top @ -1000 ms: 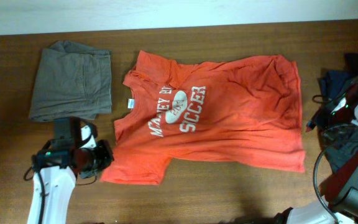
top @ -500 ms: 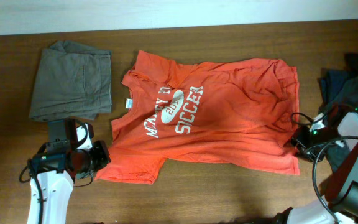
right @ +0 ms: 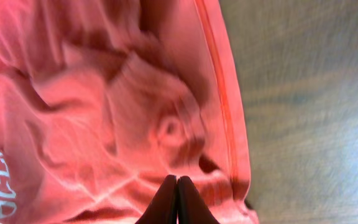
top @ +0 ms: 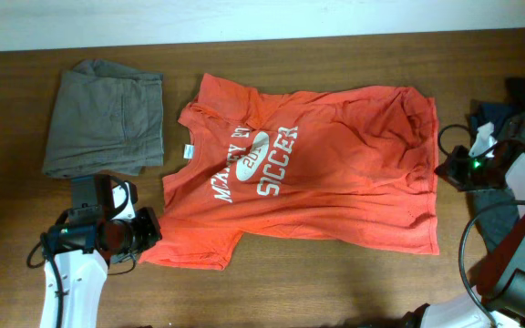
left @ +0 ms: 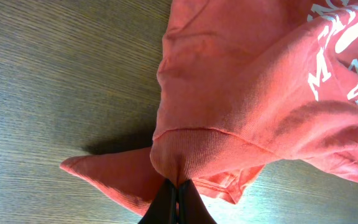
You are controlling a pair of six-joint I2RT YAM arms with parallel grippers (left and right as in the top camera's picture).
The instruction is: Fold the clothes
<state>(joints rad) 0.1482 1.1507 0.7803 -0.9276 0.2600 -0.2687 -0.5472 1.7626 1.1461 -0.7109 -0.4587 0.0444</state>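
The orange-red T-shirt (top: 317, 173) with white lettering lies spread flat mid-table, collar to the left and hem to the right. My left gripper (top: 146, 232) is shut on its near-left sleeve. In the left wrist view the sleeve cuff (left: 191, 149) bunches into the closed tips of my left gripper (left: 176, 190). My right gripper (top: 441, 170) sits at the hem's right edge. In the right wrist view my right gripper (right: 177, 182) is shut just inside the hem seam (right: 225, 106), over blurred T-shirt fabric (right: 104, 106), and no cloth shows pinched between the tips.
A folded grey-brown garment (top: 103, 118) lies at the back left. A heap of dark blue-grey garments (top: 518, 114) sits at the right edge, partly under the right arm. The brown wooden table (top: 335, 282) shows along the front.
The right gripper came in from the far right to the shirt's hem, moved up along its right edge and closed. The left gripper pulled the sleeve slightly left, then stayed put.
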